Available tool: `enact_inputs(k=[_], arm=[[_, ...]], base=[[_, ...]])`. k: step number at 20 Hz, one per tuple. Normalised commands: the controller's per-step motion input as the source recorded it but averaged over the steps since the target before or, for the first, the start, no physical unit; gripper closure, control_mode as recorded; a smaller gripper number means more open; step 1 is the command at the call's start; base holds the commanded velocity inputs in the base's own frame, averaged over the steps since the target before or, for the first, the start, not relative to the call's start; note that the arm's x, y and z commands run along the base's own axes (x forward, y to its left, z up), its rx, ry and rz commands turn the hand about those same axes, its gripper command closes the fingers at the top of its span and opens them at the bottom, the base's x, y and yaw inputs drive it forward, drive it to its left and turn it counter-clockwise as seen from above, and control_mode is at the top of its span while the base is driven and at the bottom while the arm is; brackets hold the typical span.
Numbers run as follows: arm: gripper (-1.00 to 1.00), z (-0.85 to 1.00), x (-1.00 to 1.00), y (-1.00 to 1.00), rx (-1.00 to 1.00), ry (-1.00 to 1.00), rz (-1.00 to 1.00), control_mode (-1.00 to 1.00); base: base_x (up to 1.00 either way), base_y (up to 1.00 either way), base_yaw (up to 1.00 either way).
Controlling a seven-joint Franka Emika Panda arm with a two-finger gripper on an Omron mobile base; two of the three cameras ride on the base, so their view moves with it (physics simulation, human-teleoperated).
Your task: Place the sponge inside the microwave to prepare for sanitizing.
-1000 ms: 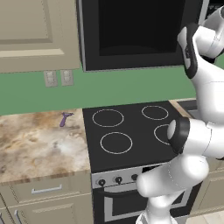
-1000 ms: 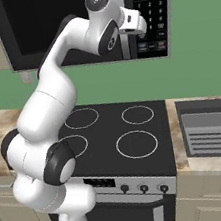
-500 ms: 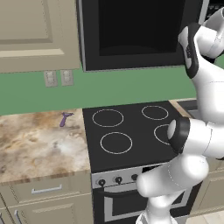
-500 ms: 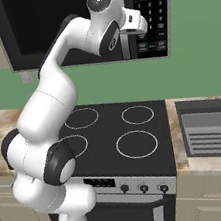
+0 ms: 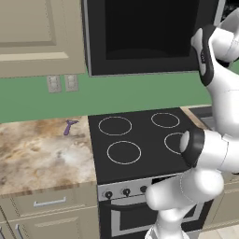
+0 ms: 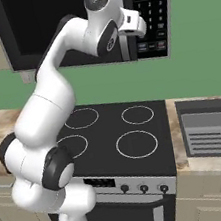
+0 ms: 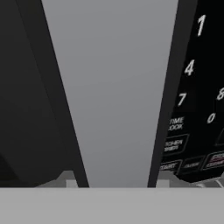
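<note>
the microwave (image 5: 140, 37) hangs above the stove (image 5: 140, 140), its dark door apparently shut against the frame. where the sponge lies i cannot tell from these views.

what has just changed is the tool (image 6: 132, 34): a second ago its jaws stood wide, and now they are clenched. the arm itself has barely shifted. in the right base view the tool sits against the tall door handle (image 6: 131, 51), just beside the keypad (image 6: 149, 5). in the hand view a broad upright bar runs up from between the fingertips, with the keypad digits to its right. so i judge the grip is on the handle, though the contact itself is too close to read cleanly. for the task this looks like the opening step: door first, sponge later, so most of the job is still ahead.

on edges and room: the handle is at the keypad side, so the door should swing out on its far edge, toward the arm's own upper links, which are bent close in front of the door. the pull probably needs an arc, not a straight tug. the upper cabinet (image 5: 37, 32) touches the microwave on the left. below, the stove top is bare, the sink (image 6: 207, 132) is well apart to the right, and a small purple object (image 5: 70, 127) lies on the tabletop (image 5: 37, 154) near the stove's left edge.
</note>
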Motion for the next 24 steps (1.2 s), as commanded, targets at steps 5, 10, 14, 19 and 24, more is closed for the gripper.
enact_inputs(k=[5, 10, 14, 19, 24], arm=[[1.0, 0.0, -0.74, 0.12, -0.04, 0.0, -0.05, -1.0], [1.0, 0.0, -0.85, 0.18, -0.08, 0.0, -0.05, -1.0], [1.0, 0.0, -0.79, 0.36, -0.08, 0.0, -0.09, -1.0], [1.0, 0.0, -0.59, 0.46, -0.1, 0.0, -0.14, -1.0], [1.0, 0.0, -0.64, 0.49, -0.08, 0.0, -0.14, -1.0]], base=[[0.0, 0.0, 0.0], [0.0, 0.0, 0.0], [0.0, 0.0, 0.0], [0.0, 0.0, 0.0], [0.0, 0.0, 0.0]])
